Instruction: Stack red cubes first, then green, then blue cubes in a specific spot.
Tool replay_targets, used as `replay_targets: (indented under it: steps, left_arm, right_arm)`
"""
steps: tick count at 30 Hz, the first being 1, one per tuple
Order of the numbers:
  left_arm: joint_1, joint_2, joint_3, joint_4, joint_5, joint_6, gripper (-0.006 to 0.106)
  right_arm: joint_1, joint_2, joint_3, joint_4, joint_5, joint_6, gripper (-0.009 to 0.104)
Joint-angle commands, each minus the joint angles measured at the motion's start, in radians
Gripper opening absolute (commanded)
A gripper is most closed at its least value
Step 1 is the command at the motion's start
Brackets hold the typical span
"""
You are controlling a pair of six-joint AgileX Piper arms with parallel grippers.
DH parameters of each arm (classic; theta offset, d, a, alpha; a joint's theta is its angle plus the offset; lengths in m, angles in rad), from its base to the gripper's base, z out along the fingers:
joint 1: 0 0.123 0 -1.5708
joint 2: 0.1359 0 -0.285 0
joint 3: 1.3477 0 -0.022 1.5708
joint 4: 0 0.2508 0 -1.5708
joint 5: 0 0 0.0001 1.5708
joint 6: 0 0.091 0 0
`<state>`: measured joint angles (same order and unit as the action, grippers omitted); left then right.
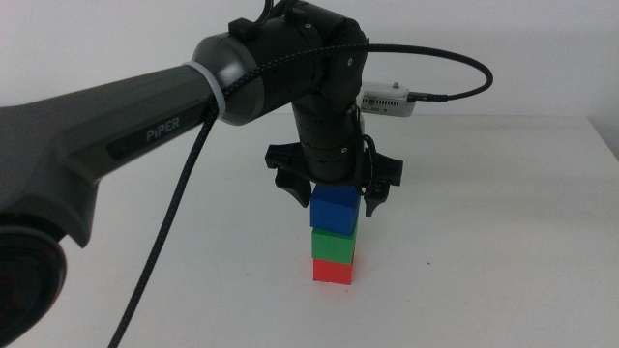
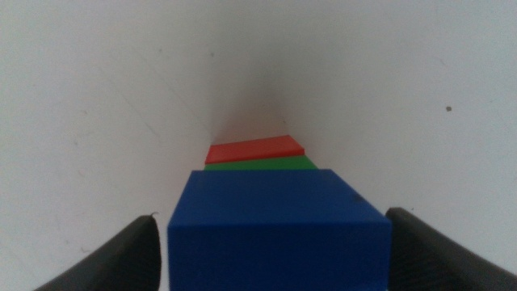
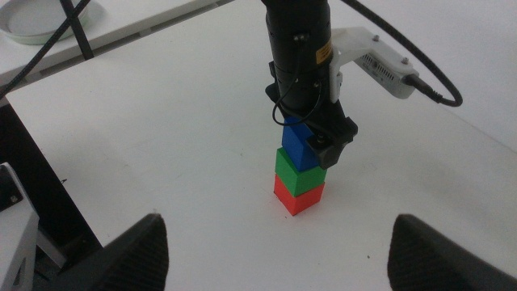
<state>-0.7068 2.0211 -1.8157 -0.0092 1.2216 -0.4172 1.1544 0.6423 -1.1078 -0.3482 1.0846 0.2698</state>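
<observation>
White tabletop carries the finished column: red cube at the base, green cube on it, blue cube on top. Your left pincer straddles the blue cube, jaws apart and just off its sides. Judged step: release. Next, lift straight up without nudging the stack. The right pincer waits well apart, jaws spread.

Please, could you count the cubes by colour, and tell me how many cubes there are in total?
Red cube: 1, at the bottom of the stack.
Green cube: 1, in the middle.
Blue cube: 1, on top, between the jaws of the left end effector.
Total: 3 cubes, all in one stack on the table.
The right end effector waits apart, open.
</observation>
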Motion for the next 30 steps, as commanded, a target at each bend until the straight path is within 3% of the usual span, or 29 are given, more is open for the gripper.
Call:
replay_targets:
  steps: [1, 15, 25, 30]
  left_arm:
    - [-0.002, -0.011, -0.002, -0.009, -0.001, 0.002, 0.094]
    - [-0.002, -0.353, 0.0, 0.009, -0.001, 0.032, 0.094]
    - [0.002, -0.618, 0.01, 0.102, -0.001, 0.266, 0.094]
    - [0.065, -0.747, 0.056, 0.138, -0.001, 0.369, 0.094]
  right_arm:
    - [0.002, -0.003, -0.003, -0.01, -0.01, -0.002, 0.093]
    - [0.002, -0.003, -0.003, -0.01, -0.01, -0.002, 0.093]
    - [0.002, -0.003, -0.003, -0.01, -0.01, -0.002, 0.093]
    - [0.002, -0.003, -0.003, -0.01, -0.01, -0.002, 0.093]
